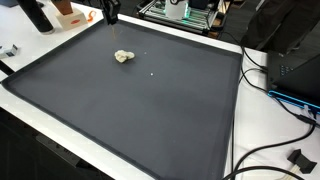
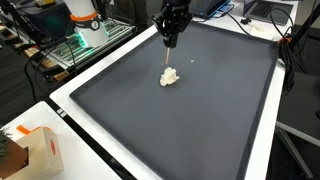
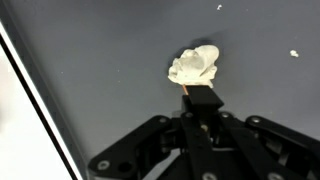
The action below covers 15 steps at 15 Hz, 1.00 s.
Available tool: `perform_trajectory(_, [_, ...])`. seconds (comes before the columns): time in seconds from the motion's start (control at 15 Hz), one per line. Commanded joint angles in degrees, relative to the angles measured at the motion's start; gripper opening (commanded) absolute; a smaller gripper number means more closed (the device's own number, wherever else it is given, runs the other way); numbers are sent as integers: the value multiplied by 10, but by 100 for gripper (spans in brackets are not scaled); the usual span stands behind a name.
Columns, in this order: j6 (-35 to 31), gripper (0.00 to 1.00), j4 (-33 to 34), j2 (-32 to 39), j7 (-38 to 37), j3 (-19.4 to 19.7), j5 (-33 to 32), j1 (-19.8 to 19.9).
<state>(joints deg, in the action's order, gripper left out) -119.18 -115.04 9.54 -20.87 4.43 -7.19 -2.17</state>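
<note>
I have the gripper hovering over the mat, jaws pinched together and gripping a thin wooden stick. The lump lies just below, not touching.

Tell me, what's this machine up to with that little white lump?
A single robot arm's gripper hangs over a big dark mat, right above a small, pale crumpled lump. Its fingers look pressed together around a thin wooden stick. The lump lies on the mat and is not held. A few tiny pale crumbs are scattered nearby.
</note>
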Motion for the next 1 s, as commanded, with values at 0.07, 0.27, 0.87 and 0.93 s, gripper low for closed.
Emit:
perform_trajectory(0.07, [-19,3,-41,-44,83,-12,63,20])
perform_trajectory(0.27, [-20,3,-46,-57,126,-14,91,23])
perform_trajectory(0.87, [-6,13,-20,-38,110,-14,74,19])
perform_trajectory(0.93, [-6,3,-20,-38,110,-14,74,19])
